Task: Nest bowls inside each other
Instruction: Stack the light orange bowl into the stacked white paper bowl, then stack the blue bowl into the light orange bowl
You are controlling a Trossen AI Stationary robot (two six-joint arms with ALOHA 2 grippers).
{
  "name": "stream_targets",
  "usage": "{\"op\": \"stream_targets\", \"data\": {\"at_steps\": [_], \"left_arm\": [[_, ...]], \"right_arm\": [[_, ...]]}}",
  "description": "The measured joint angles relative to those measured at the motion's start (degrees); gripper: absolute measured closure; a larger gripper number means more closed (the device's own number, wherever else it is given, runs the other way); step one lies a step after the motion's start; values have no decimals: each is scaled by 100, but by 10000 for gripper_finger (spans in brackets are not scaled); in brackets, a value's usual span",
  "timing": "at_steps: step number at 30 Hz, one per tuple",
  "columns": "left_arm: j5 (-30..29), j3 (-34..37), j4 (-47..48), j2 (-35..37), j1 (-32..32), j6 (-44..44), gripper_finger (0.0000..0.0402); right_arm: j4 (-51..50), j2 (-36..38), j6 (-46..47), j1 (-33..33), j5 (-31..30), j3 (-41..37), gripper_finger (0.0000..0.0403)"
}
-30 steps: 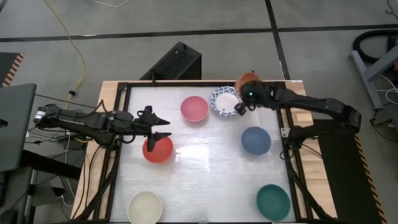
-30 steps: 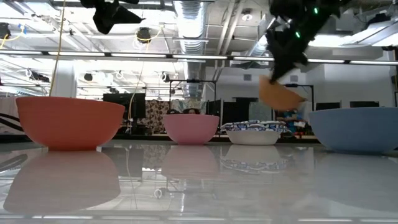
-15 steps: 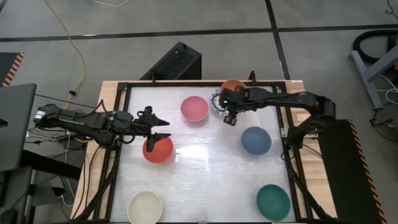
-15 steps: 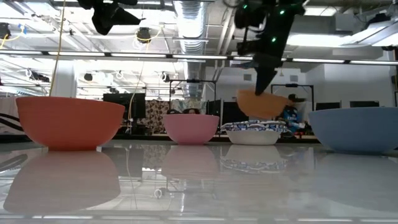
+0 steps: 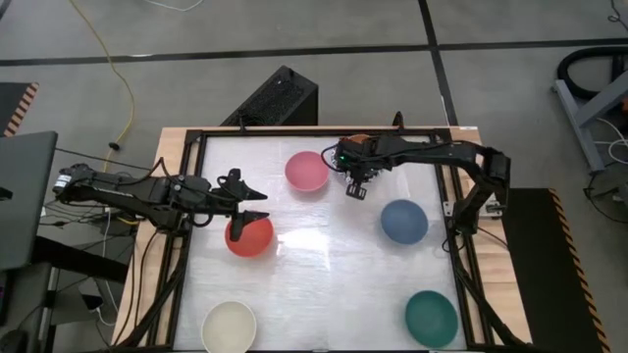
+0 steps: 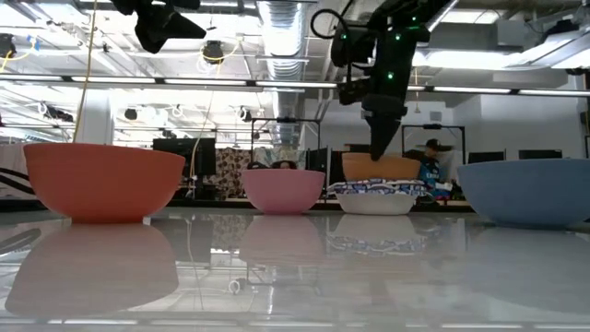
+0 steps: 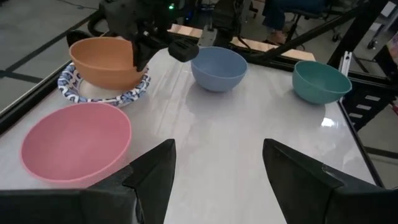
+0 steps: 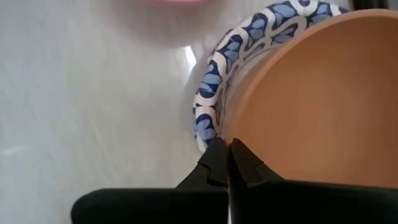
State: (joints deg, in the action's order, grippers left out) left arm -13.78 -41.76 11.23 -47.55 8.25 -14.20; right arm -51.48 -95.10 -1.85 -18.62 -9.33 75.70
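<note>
The left end effector (image 5: 257, 201) hovers with fingers spread above the red bowl (image 5: 249, 236). Farther off, the right end effector (image 8: 228, 163) pinches the rim of the orange bowl (image 7: 104, 62), which sits inside the blue-patterned white bowl (image 7: 102, 93) directly beneath it.

Grey concrete floor (image 5: 324, 29) crossed by dark seams, a yellow cable (image 5: 118, 78) trailing over it. Ceiling ducts (image 6: 286, 23) and strip lights (image 6: 230, 85) above a cluttered workshop.
</note>
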Motion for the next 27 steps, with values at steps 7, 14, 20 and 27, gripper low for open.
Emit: {"op": "stream_targets", "data": {"at_steps": [7, 14, 20, 27], "left_arm": [[0, 0, 28, 0, -2, -4, 170], [-2, 0, 61, 0, 0, -7, 170], [-6, 0, 193, 0, 0, -59, 170], [-7, -2, 201, 0, 0, -63, 170]], "right_arm": [[104, 30, 87, -33, 49, 0, 379], [71, 21, 139, -111, 206, 0, 336], [91, 23, 143, -136, 218, 0, 314], [165, 337, 142, -141, 198, 0, 310]]}}
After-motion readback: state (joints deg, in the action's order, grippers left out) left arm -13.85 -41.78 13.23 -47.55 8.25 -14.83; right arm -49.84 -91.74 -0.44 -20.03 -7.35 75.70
